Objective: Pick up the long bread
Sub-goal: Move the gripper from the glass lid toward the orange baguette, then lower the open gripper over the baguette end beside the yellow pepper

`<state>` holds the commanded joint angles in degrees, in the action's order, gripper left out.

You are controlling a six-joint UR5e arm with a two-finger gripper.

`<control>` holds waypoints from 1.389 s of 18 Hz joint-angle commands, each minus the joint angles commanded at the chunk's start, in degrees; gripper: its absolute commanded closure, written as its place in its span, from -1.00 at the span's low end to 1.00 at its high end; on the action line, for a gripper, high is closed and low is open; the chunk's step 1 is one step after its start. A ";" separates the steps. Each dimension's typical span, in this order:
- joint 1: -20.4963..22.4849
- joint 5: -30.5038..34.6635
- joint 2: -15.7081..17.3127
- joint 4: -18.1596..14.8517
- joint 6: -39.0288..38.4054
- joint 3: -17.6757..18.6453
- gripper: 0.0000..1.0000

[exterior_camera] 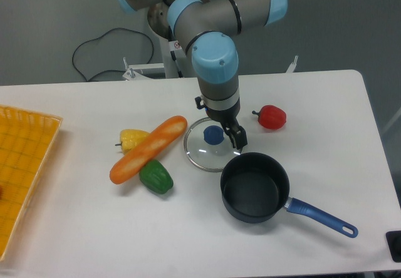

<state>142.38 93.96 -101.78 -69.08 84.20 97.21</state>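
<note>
Nearest the camera, a dark pot (254, 186) sits on the white table (75, 228), its blue handle (319, 217) running off toward the lower right corner. At the far left edge an orange basket (22, 165) rests on the table, cut off by the frame.

Just behind and left of the pot lies a green pepper (156, 177). The long bread (148, 149) rests against it, slanting from its lower left end near the green pepper up to its right end, which points toward the lid. A yellow pepper (132, 139) lies behind the loaf, touching it on the far side. The loaf lies flat on the table with nothing holding it.

A glass lid (210, 153) with a blue knob (213, 134) lies flat just behind the pot, its rim close to the pot's rim and near the loaf's right end. The gripper (238, 140) hangs over the right side of this lid, just beside the knob, its dark fingers pointing down. The fingers are seen almost edge-on, but the jaws are wide open; nothing shows between them. The long bread lies well to the left of the jaws, with the lid between them, and lower in the picture at its near end.

Further back and to the right, a red pepper (271, 117) stands alone on the table. The arm (216, 59) rises from the gripper to grey and pale blue joints at the top of the picture. Behind the table a black cable (94, 52) loops across the grey floor.
</note>
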 joint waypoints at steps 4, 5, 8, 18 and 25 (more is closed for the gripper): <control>0.44 -3.60 0.00 -0.09 -1.92 -0.70 -1.00; 0.79 -4.39 0.09 0.00 -3.76 -0.79 -1.00; 1.58 -10.71 -0.09 0.35 -11.04 -0.70 -1.00; -6.49 -14.07 0.00 1.32 -21.00 2.37 -1.00; -15.54 -15.21 -1.75 6.06 -37.25 3.43 -1.00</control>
<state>126.84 78.75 -103.53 -63.03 46.95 100.63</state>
